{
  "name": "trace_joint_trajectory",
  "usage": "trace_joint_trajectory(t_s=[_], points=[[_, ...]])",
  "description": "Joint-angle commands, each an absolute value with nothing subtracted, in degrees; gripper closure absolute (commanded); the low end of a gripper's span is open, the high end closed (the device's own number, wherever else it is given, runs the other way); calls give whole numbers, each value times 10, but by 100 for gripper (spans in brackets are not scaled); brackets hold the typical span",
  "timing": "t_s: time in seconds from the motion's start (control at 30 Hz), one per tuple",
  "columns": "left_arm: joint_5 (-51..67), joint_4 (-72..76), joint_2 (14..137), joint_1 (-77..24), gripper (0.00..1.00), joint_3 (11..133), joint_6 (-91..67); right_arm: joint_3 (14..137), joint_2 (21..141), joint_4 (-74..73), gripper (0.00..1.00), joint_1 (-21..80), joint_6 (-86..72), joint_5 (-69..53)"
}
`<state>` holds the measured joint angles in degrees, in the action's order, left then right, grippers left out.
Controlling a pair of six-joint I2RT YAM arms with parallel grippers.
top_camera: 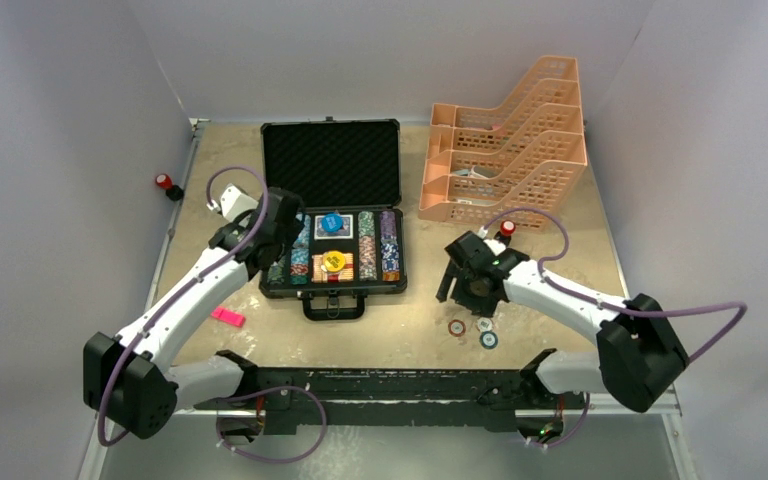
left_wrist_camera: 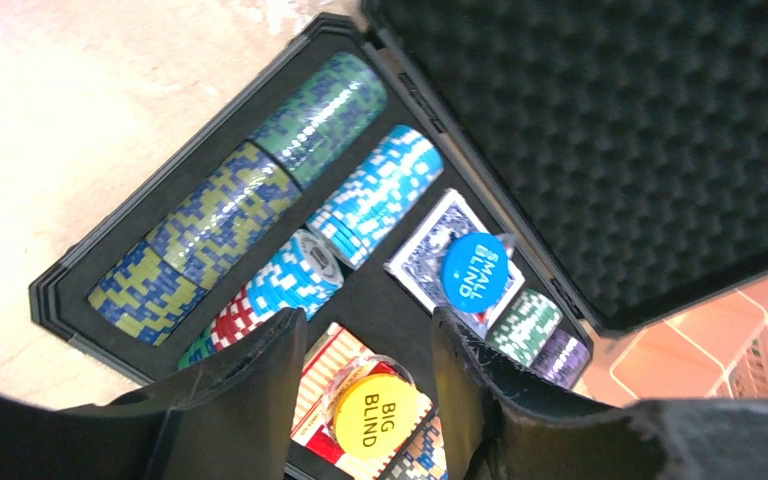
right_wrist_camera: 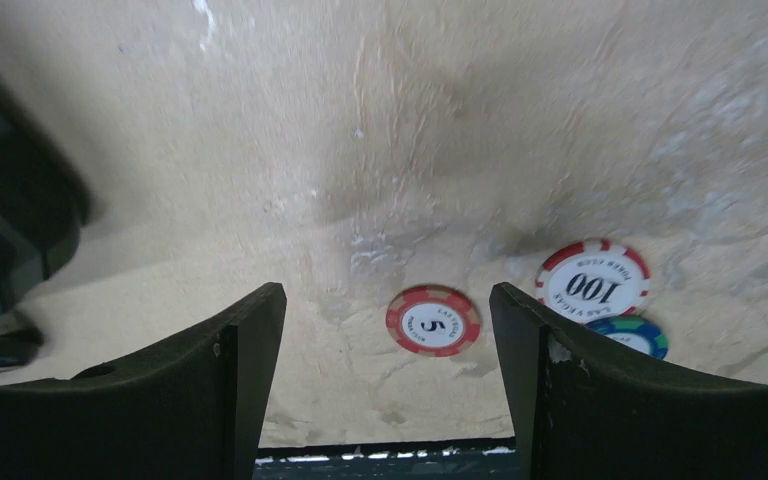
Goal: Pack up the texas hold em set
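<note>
The black briefcase (top_camera: 332, 150) lies open, foam lid up at the back, rows of poker chips (top_camera: 366, 245) in its base. A blue SMALL BLIND button (left_wrist_camera: 473, 272) lies on a blue card deck (left_wrist_camera: 422, 252). A yellow BIG BLIND button (left_wrist_camera: 375, 414) lies on a red deck (left_wrist_camera: 322, 372). My left gripper (left_wrist_camera: 365, 335) is open and empty, above the chip rows at the case's left end. My right gripper (right_wrist_camera: 388, 300) is open and empty above the table. A red 5 chip (right_wrist_camera: 432, 320) lies between its fingers, a white 100 chip (right_wrist_camera: 592, 280) and a blue chip (right_wrist_camera: 632, 336) beside. All three loose chips (top_camera: 473, 330) lie right of the case.
A peach lattice tray rack (top_camera: 505, 150) stands at the back right. A flat pink marker (top_camera: 227, 316) lies left of the case. A small red-capped object (top_camera: 165, 183) sits at the left wall, another (top_camera: 506, 228) near the right wrist. The case handle (top_camera: 334, 306) faces the arms.
</note>
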<state>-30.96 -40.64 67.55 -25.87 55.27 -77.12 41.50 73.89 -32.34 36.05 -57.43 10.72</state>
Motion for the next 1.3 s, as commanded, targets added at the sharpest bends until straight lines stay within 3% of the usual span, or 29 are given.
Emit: trace_joint_trajectory(t_s=[0.0, 0.27, 0.67, 0.93, 1.27], points=[[-300, -313, 632, -254, 50, 533, -673, 408, 769, -351, 24, 405, -641, 104], [-176, -132, 563, -254, 35, 451, -552, 403, 806, -384, 31, 440, -673, 109], [-4, -18, 597, -255, 35, 424, -492, 395, 865, -335, 49, 442, -657, 115], [26, -3, 629, -271, 34, 422, -471, 413, 882, -340, 60, 442, -645, 124], [44, 61, 680, -359, 27, 403, -430, 458, 786, -341, 60, 440, -652, 144]])
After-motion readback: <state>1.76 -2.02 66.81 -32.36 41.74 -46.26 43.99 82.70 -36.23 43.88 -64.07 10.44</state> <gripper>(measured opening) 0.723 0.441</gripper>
